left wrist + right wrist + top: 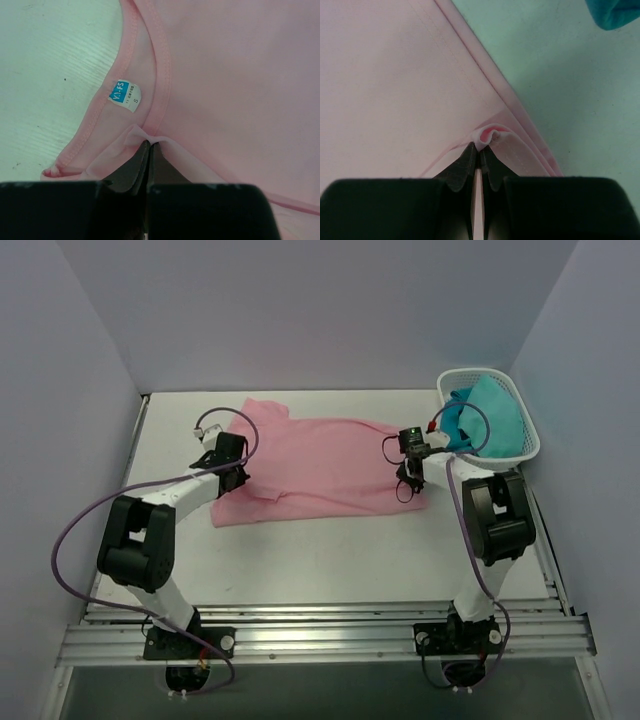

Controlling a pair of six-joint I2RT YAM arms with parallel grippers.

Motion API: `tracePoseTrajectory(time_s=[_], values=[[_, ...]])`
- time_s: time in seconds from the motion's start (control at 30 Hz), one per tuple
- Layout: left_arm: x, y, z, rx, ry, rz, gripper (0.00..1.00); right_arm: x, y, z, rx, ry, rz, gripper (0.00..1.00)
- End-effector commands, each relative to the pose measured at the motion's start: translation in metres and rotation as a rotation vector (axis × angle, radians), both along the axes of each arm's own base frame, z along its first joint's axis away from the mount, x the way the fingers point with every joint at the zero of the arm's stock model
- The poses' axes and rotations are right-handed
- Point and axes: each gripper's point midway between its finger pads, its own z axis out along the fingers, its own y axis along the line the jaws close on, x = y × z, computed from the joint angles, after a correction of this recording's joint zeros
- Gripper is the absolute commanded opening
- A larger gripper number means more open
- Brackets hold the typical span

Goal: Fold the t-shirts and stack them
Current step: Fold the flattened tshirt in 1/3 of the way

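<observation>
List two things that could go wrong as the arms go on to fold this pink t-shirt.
The left gripper and right gripper each pinch only a small tuck of the t-shirt, so the cloth may slip on lifting. The right gripper sits close to the basket; a wide swing could knock it.

Bright, even, soft light, faint shadows — wrist views sharp, left claw (150, 146) slightly blurred.

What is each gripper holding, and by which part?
Both hold the pink t-shirt. The left gripper pinches a fold at the neckline below the label; the right gripper pinches cloth beside the hemmed edge.
</observation>
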Motion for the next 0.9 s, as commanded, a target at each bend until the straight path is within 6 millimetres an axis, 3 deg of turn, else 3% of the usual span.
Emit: tracePoseTrajectory(time_s=[0.0,0.1,0.17,0.2,0.23,0.27,0.3,0.33,0.37,0.5,0.63,0.77,0.83,0.87], values=[[0.030,-0.008,0.018,-0.029,-0.080,-0.029,0.02,0.001,-0.015,0.001,-0.053,0.015,-0.059,0.00],[0.033,-0.007,0.010,-0.028,-0.063,-0.027,0.03,0.002,-0.015,-0.003,-0.057,0.025,-0.059,0.00],[0.036,-0.005,0.007,-0.032,-0.058,-0.024,0.23,0.002,-0.015,-0.005,-0.058,0.033,-0.058,0.00],[0.037,-0.005,0.005,-0.034,-0.056,-0.026,0.36,0.004,-0.015,-0.005,-0.056,0.031,-0.058,0.14],[0.036,-0.005,0.003,-0.035,-0.050,-0.027,0.65,0.004,-0.015,-0.005,-0.057,0.031,-0.055,0.26],[0.037,-0.004,0.003,-0.037,-0.053,-0.025,0.74,0.005,-0.014,-0.003,-0.055,0.026,-0.058,0.41],[0.037,-0.003,0.006,-0.037,-0.059,-0.025,0.81,0.006,-0.016,0.000,-0.063,0.018,-0.064,0.64],[0.037,-0.002,0.009,-0.033,-0.067,-0.024,0.92,0.007,-0.017,0.003,-0.066,0.011,-0.070,0.75],[0.038,-0.001,0.012,-0.031,-0.073,-0.022,0.95,0.007,-0.018,0.006,-0.069,0.008,-0.075,0.80],[0.037,0.005,0.041,-0.020,-0.108,-0.009,0.97,0.012,-0.021,0.028,-0.088,-0.031,-0.096,0.82],[0.028,0.008,0.072,-0.030,-0.167,-0.004,0.97,0.013,-0.009,0.064,-0.084,-0.113,-0.079,0.82],[0.010,0.013,0.096,-0.053,-0.221,0.013,0.97,0.013,0.035,0.090,-0.041,-0.181,0.003,0.79],[-0.001,0.015,0.095,-0.062,-0.227,0.022,0.97,0.011,0.085,0.097,-0.002,-0.215,0.115,0.73],[-0.005,0.016,0.104,-0.072,-0.254,0.023,0.97,0.013,0.108,0.104,0.026,-0.240,0.170,0.53]])
